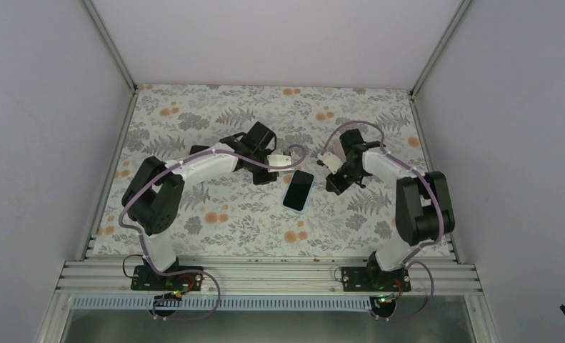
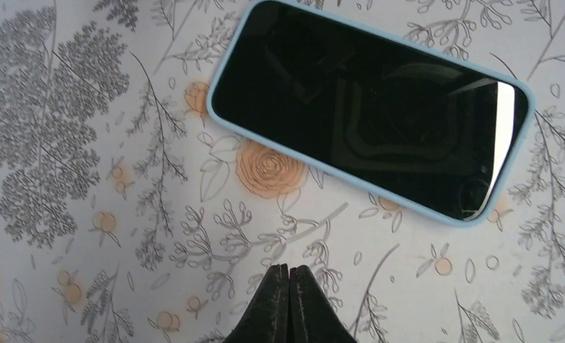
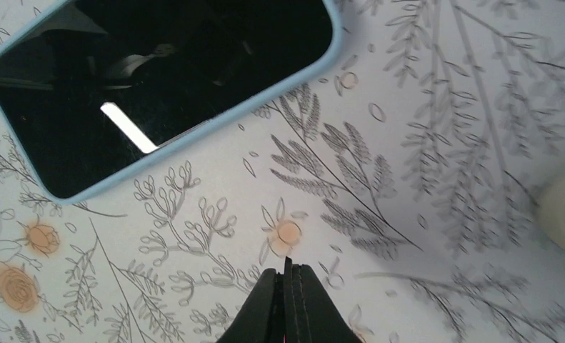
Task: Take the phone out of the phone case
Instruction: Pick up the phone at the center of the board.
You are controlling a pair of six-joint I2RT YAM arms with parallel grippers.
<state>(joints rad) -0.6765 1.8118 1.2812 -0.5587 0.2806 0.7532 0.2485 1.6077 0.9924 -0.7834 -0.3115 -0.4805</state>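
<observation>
The phone lies fully seated in its blue phone case, untouched. The left gripper and right gripper flank it, both pinched closed on nothing; the whole removal remains.

Floral tablecloth; white enclosure walls; aluminium rail along near edge

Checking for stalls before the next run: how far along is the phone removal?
Done: nothing visible. The phone lies screen-up, fully seated in its light-blue case on the floral table.
In hand: nothing. The left gripper and right gripper are both shut and empty, poised beside the phone without touching it.
Left: grip the case, pry the phone out, separate them.
</observation>
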